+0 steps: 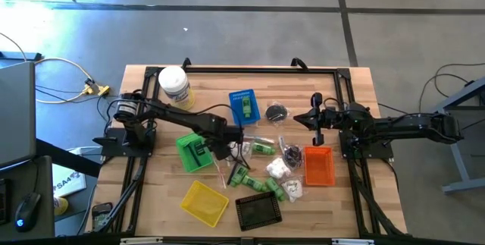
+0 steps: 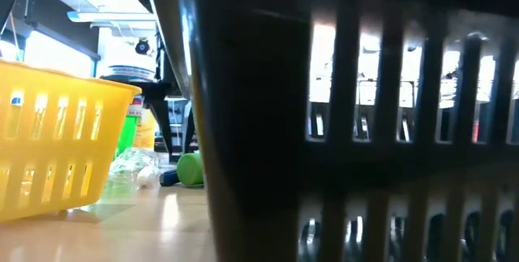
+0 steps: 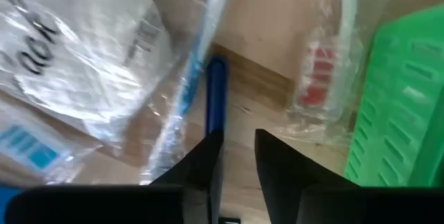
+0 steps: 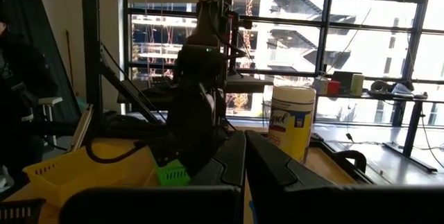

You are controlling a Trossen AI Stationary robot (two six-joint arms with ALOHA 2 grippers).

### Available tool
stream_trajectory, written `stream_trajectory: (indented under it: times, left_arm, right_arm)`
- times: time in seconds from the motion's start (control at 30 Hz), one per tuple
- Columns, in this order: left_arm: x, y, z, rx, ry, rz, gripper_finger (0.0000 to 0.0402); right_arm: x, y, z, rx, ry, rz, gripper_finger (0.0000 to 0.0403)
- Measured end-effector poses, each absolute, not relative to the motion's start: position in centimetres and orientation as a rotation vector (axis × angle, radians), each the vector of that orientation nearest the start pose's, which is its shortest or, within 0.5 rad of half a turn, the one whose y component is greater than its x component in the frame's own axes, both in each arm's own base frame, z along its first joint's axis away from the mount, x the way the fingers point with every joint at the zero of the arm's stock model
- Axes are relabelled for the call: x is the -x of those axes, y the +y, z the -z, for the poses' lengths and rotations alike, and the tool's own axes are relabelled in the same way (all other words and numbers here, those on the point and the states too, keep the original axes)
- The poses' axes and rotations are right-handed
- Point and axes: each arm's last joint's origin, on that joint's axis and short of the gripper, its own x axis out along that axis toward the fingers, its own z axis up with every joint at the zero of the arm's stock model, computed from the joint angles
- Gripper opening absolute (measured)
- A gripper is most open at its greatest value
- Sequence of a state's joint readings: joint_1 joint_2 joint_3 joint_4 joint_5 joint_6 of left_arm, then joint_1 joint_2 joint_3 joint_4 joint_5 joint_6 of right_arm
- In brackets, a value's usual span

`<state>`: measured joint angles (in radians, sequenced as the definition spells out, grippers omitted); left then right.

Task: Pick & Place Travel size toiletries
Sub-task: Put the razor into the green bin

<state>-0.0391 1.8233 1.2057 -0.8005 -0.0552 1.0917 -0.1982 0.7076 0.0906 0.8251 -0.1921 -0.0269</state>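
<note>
From above we see the whole layout: the toiletries [image 1: 269, 171] lie scattered mid-table between the green basket [image 1: 192, 152] and the orange basket [image 1: 319, 165], with the yellow basket [image 1: 204, 202] and black basket [image 1: 258, 210] along the near edge and one green bottle inside the blue basket [image 1: 243, 106]. The low view gives little of this: the black basket's wall fills most of it, leaving in sight, among other things, a green bottle [image 2: 190, 169] and some clear wrapping beyond the yellow basket.

The left wrist view alone shows the left gripper [image 3: 238, 156] low over the wood beside the green basket, its fingers a narrow gap apart, with a blue-handled stick [image 3: 216, 99] just ahead of them. We cannot tell whether they touch it. A wrapped white packet [image 3: 83, 57] lies near.

The right gripper [image 4: 244, 156] is raised beside the orange basket, fingers together, holding nothing.
</note>
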Motion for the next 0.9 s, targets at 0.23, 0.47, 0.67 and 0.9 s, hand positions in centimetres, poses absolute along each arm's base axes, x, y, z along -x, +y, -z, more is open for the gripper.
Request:
stream_trajectory:
  times: [0.23, 0.47, 0.67, 0.9]
  left_arm:
    - [-33.54, -1.10, -16.67, -0.979, 1.267, 0.723, 0.0090]
    - [-33.29, -1.02, -16.71, -0.985, 1.309, 0.714, 0.0091]
    - [-33.61, -0.95, -17.36, -0.991, 1.323, 0.694, 0.0091]
    - [-33.72, -0.25, -17.35, -0.972, 1.315, 0.679, 0.0091]
  right_arm:
    - [-14.62, -2.37, -20.24, 0.067, -0.206, 0.008, 0.0003]
    - [-14.62, -2.37, -20.24, 0.067, -0.206, 0.008, 0.0003]
    - [-14.61, -2.37, -20.24, 0.068, -0.207, 0.008, 0.0003]
    - [-14.61, -2.37, -20.24, 0.070, -0.207, 0.008, 0.0003]
